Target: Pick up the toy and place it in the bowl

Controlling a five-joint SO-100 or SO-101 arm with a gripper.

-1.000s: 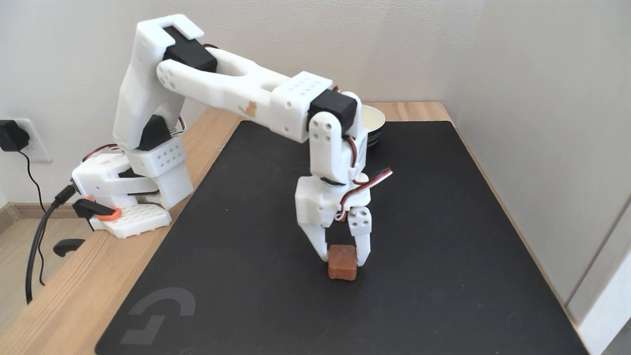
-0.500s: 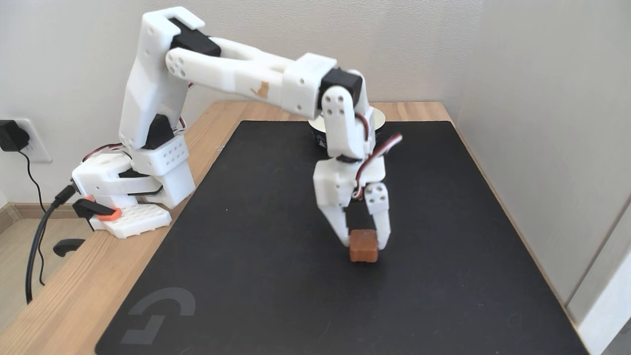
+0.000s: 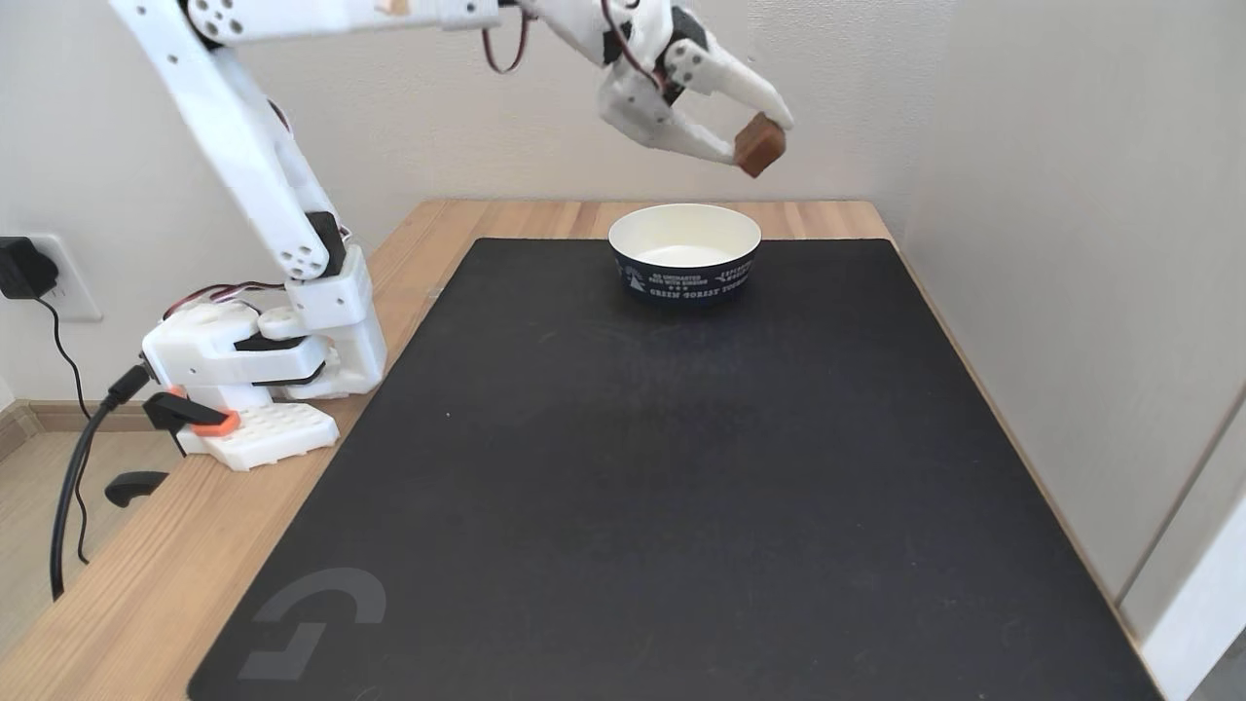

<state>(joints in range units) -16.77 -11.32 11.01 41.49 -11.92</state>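
Fixed view: bowl [image 3: 684, 255] sits at the mat's [image 3: 681, 467] far edge, and above and right of it the gripper [image 3: 760, 140] pinches the toy [image 3: 759, 144] at its fingertips on opposite flat faces; it looks light, firm and unlikely to slip.

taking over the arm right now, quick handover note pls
End effector: shut on the toy, raised high above the table near the back wall.
Bowl: upright at the far end of the black mat, nothing inside that I can see.
Done: toy picked up and lifted off the mat.
Left: the toy looks to hang slightly right of the bowl in the fixed view; probably line it up over the bowl, lower, then open the end effector.
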